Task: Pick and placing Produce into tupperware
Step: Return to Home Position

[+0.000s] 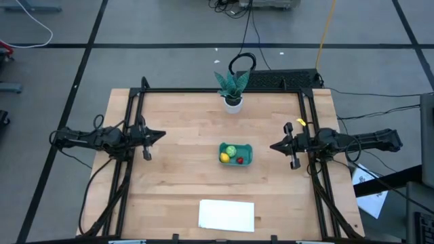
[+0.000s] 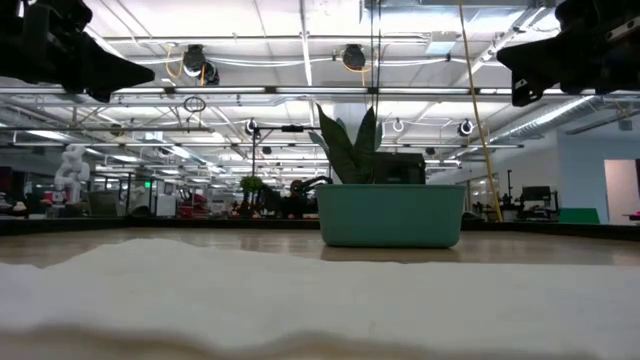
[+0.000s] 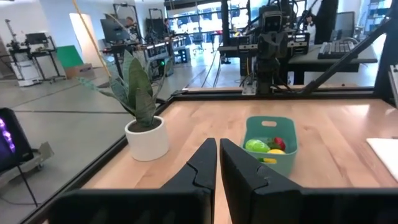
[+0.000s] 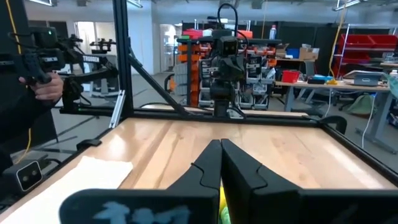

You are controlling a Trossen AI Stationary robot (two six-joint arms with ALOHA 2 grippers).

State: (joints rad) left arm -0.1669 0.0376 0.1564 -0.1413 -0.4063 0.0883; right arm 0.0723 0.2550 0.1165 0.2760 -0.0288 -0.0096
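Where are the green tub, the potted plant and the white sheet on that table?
green tub (image 2: 390, 215): low view, on its front wall.
potted plant (image 1: 232, 84): high view, on its leaves.
white sheet (image 1: 226, 215): high view, on its middle.

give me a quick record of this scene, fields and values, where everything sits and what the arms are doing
tub: teal, near the middle of the table
in tub: lemon, green piece, red piece
left end effector: shut, empty, raised at the left side
right end effector: shut, empty, raised at the right side
plant: white pot, far edge
white sheet: near edge
produce outside tub: none seen
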